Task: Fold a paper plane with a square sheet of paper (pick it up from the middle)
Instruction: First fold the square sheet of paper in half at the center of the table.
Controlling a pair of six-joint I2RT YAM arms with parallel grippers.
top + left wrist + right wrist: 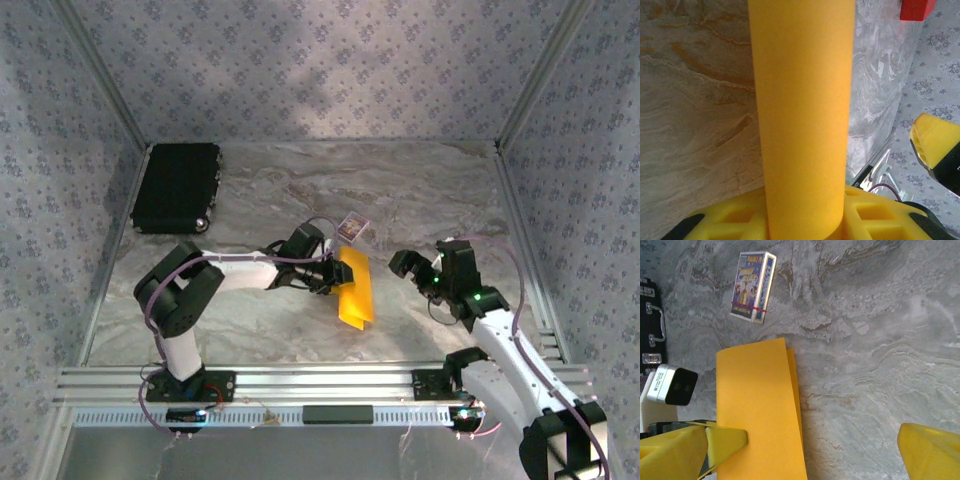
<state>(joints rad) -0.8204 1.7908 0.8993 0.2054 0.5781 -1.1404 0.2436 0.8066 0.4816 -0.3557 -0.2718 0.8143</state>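
Marble table [250, 330], folded sheet at centre.
We note a black case [177, 187] far left; the square sheet of paper [356, 292], doubled over, is pinched by the left gripper [333, 272] mid-table; the right gripper [414, 267] gapes just beside it; a small pack of cards lies beyond.

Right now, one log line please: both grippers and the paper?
left gripper: partly closed on paper, folded over | right gripper: open, apart from paper | card pack: flat on table
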